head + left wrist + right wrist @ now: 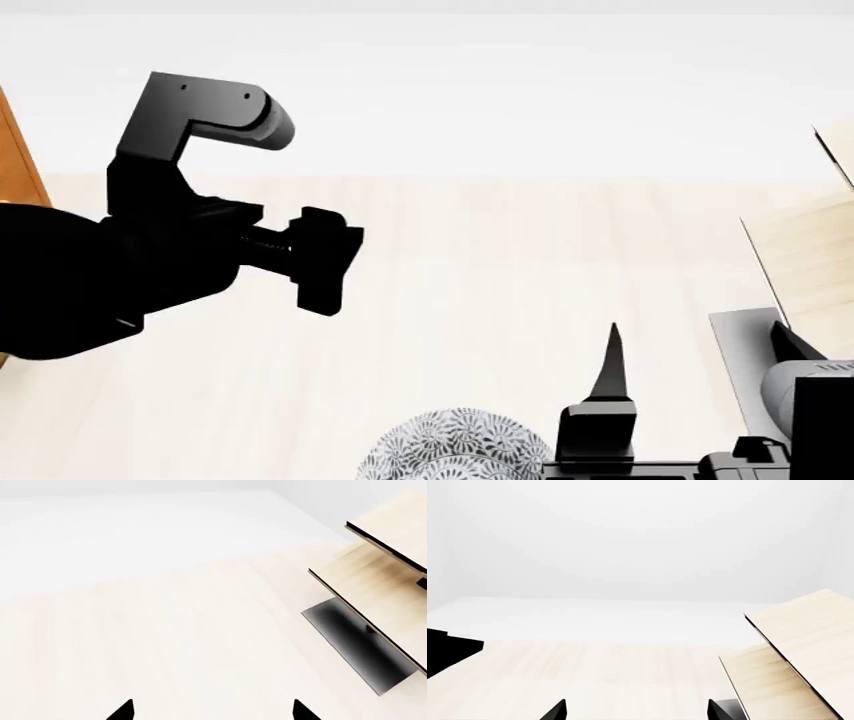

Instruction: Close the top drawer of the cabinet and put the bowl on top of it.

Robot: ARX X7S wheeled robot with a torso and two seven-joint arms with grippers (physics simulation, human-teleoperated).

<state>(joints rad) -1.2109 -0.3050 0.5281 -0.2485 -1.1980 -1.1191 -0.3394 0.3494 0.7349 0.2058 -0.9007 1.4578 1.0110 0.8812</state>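
The bowl (461,447) sits at the very bottom of the head view, a little right of the middle, and only its top part shows. It is white with lots of fine dark curved lines on it. It rests on the pale wood floor (467,290). Just to the right of the bowl is the right gripper (607,400), black, with one pointed finger (613,362) sticking up. The bowl is close beside it, but I cannot tell if they touch. In the right wrist view two black fingertips (555,711) poke in at the bottom edge, far apart, with nothing between them, so the right fingers are spread. The left gripper (320,260) is up higher on the left side of the head view, on its big black arm (94,270), well away from the bowl. In the left wrist view its two black fingertips (123,711) also stand far apart with only floor between them. At the far left edge of the head view a thin strip of reddish-brown wood shows, and that is the cabinet (19,165). Its drawers cannot be seen. On the right side stands a pale wood shelf (373,585) on a dark base (357,642).
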